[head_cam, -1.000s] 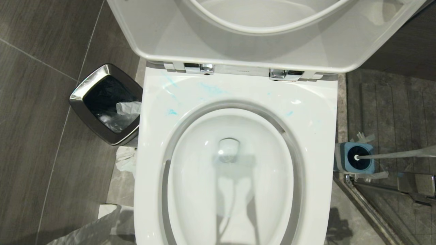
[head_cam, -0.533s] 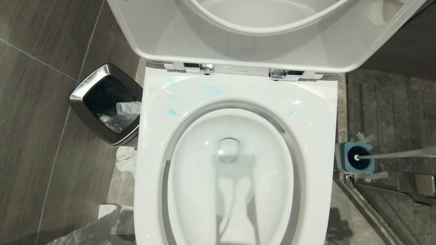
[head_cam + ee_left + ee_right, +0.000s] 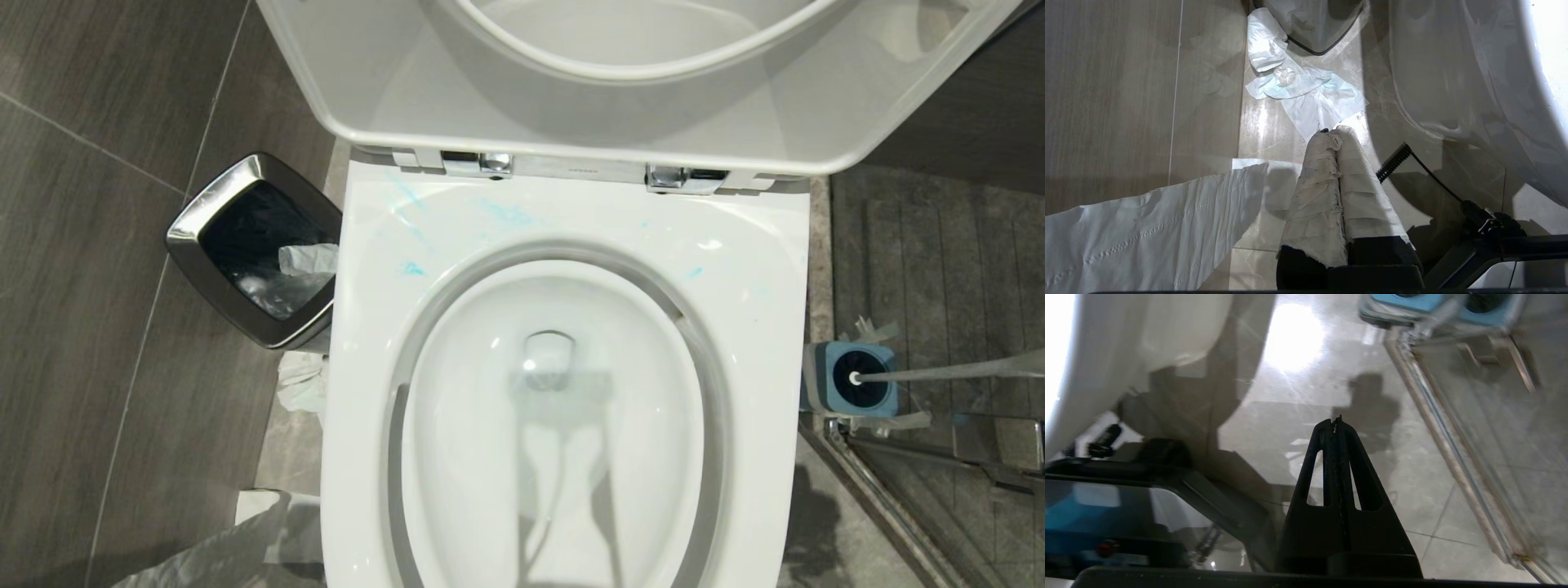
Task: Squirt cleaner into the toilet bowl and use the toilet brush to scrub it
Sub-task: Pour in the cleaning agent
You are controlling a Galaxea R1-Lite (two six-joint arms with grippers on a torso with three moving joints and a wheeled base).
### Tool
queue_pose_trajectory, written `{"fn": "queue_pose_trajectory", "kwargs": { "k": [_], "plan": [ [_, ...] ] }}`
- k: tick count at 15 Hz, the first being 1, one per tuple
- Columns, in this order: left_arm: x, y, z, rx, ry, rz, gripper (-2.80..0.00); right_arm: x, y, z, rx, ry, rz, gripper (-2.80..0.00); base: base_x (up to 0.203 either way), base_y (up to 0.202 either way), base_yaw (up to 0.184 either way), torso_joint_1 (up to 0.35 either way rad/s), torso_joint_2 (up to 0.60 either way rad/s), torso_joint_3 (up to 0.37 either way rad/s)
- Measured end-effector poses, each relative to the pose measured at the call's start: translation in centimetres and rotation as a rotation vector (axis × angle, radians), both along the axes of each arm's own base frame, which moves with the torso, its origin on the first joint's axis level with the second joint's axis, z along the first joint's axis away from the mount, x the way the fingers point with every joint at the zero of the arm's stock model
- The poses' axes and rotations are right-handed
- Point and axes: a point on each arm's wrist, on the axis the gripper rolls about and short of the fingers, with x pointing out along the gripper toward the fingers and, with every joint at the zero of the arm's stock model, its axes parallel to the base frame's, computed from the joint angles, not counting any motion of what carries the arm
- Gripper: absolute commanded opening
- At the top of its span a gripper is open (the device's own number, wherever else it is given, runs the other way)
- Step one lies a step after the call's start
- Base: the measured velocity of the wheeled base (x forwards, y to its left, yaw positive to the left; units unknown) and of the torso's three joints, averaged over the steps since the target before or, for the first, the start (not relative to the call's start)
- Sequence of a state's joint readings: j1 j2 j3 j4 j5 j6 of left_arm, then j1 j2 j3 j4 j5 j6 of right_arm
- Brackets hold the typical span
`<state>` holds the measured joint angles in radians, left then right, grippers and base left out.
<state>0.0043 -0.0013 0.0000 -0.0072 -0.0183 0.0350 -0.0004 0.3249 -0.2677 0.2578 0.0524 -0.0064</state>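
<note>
Fingers of the left gripper (image 3: 1340,131) are pressed together with nothing between them, each wrapped in white cloth-like padding, and they hang low over the floor beside the toilet bowl (image 3: 1474,73). Just ahead of their tips lie crumpled tissues (image 3: 1298,87), and farther ahead is the base of the bin (image 3: 1310,24). To one side of them a long sheet of white paper (image 3: 1147,228) spreads across the tiles.

Black fingers of the right gripper (image 3: 1336,421) are likewise closed tip to tip and empty, above the glossy floor on the other side of the toilet bowl (image 3: 1106,347). Well ahead of them stands the blue holder (image 3: 1404,304) against a metal shower-door rail (image 3: 1453,449).

From the head camera neither arm shows. The toilet bowl (image 3: 571,220) stands with seat and lid raised; faint blue smears of cleaner (image 3: 506,214) mark its back rim, and the basin holds clear water. The toilet brush (image 3: 947,371) sits in its blue holder (image 3: 853,384) on the floor to the bowl's right, handle leaning away to the right. The steel-rimmed bin (image 3: 204,208) stands to the bowl's left, with tissues (image 3: 302,384) beside it.
</note>
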Motion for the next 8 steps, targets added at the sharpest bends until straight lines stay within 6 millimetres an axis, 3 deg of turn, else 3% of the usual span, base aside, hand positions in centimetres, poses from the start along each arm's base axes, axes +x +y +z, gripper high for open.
{"fn": "queue_pose_trajectory", "kwargs": {
  "k": [3, 8],
  "plan": [
    [0.0, 0.0, 0.0, 0.000, 0.000, 0.000, -2.80, 3.6, 0.1, 1.9, 0.017, 0.012, 0.037, -2.80, 0.000, 0.000, 0.000, 0.000, 0.00, 0.000],
    [0.0, 0.0, 0.0, 0.000, 0.000, 0.000, -2.80, 9.9, 0.1, 1.8, 0.021, -0.013, 0.051, -2.80, 0.000, 0.000, 0.000, 0.000, 0.00, 0.000]
  ]
}}
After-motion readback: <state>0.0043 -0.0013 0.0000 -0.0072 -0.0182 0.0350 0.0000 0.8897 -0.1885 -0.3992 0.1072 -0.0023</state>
